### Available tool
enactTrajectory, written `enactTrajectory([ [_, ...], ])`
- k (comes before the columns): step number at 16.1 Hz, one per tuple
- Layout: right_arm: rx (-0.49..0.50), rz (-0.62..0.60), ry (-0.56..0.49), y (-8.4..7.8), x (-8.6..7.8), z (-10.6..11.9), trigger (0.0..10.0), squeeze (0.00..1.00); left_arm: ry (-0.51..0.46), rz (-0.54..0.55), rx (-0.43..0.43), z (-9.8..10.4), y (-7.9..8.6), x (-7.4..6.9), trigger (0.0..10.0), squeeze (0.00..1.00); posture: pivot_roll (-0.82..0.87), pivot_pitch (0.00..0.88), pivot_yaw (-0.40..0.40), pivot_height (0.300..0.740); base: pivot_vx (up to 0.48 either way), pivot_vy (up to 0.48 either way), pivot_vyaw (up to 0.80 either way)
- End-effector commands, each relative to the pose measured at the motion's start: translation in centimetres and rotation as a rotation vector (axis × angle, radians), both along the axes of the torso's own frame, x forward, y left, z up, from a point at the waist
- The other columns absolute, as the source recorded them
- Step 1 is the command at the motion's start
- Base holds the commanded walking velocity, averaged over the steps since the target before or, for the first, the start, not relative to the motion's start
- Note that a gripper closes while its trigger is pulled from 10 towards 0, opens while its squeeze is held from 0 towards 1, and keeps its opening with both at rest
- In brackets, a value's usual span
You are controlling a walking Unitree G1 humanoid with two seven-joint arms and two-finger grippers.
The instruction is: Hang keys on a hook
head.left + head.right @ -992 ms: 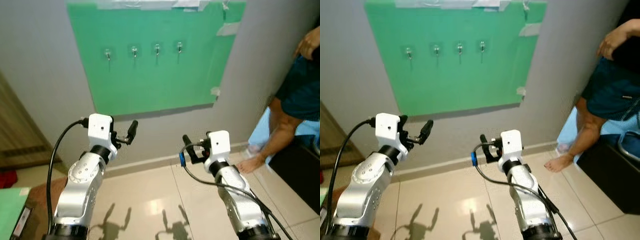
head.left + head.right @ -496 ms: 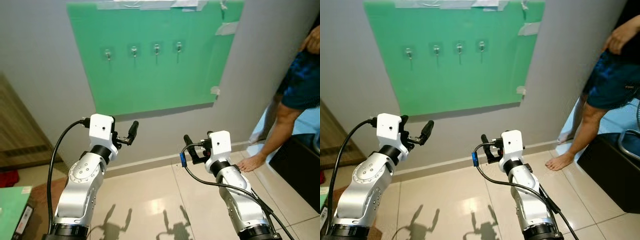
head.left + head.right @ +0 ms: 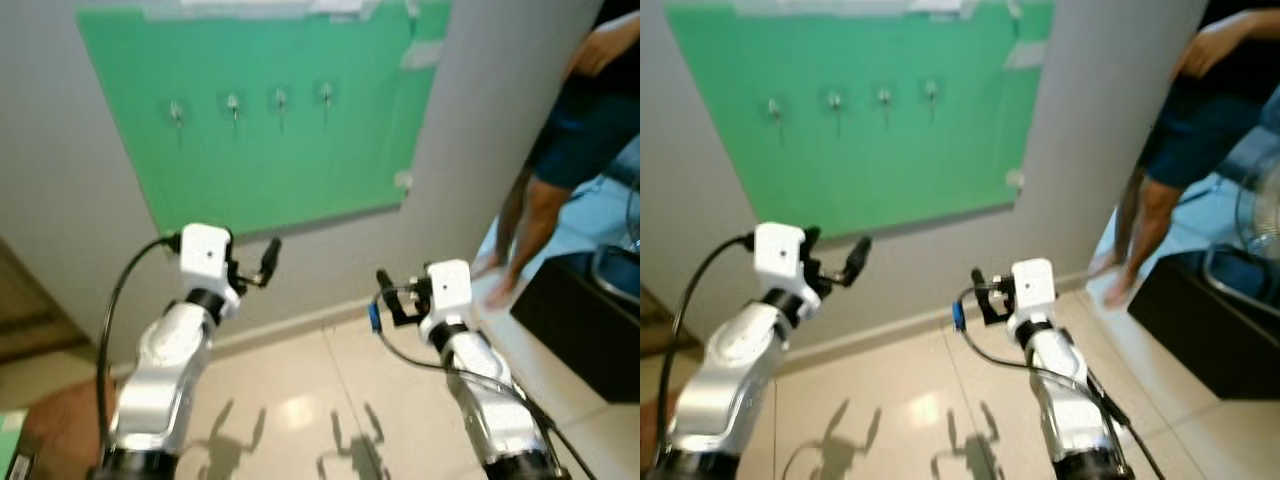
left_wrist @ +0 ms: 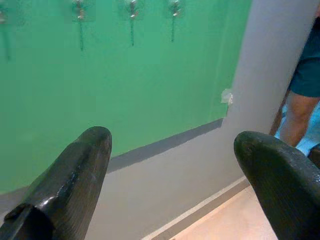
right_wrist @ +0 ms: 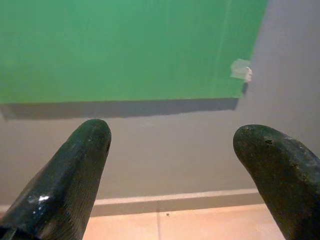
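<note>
Plain grey painted wall [image 3: 60, 200]; large green sheet [image 3: 300, 150] taped flat to it, pale tape strip [image 3: 250, 8] along the top edge; light skirting board [image 3: 300, 322] at the wall's foot; glossy beige floor tiles [image 3: 290, 410], shadows falling on them; black box-shaped furniture [image 3: 575, 335] at right; brown wooden panel [image 3: 25, 315] at left.

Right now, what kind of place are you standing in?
Probably a hallway or entry corner of a home: a grey wall with a taped-up green sheet carrying a row of small hooks, a glossy tiled floor with a skirting board, and a barefoot person standing nearby.
</note>
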State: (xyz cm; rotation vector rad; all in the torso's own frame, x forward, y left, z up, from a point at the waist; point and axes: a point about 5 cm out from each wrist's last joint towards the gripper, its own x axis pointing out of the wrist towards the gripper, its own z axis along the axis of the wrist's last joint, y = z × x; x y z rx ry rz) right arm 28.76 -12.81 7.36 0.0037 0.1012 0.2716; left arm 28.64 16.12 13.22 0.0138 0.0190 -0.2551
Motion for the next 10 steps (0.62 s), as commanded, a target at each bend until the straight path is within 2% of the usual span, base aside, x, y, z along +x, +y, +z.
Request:
enactTrajectory([
  [1, 0.020, -0.001, 0.006, 0.01, 0.02, 0.05, 10.0, 0.00, -0.002, -0.014, 0.016, 0.24, -0.27, -0.05, 10.0, 0.00, -0.03, 0.000, 0.016, 0.740, 0.000, 0.000, 0.40],
  [4, 0.012, -0.004, -0.001, -0.12, -0.01, 0.19, 10.0, 0.00, -0.008, -0.034, 0.027, 0.13, -0.96, -0.03, 10.0, 0.00, -0.06, 0.000, 0.025, 0.740, 0.000, 0.000, 0.40],
  [9, 0.022, -0.036, 0.012, -0.51, -0.45, -0.03, 10.0, 0.00, -0.012, -0.038, 0.027, 0.20, -1.07, 0.29, 10.0, 0.00, -0.08, 0.000, 0.038, 0.740, 0.000, 0.000, 0.40],
  [10, 0.012, -0.032, 0.009, -0.55, -0.44, 0.02, 10.0, 0.00, -0.011, -0.039, 0.027, 0.18, -1.10, 0.31, 10.0, 0.00, -0.08, 0.000, 0.040, 0.740, 0.000, 0.000, 0.00],
])
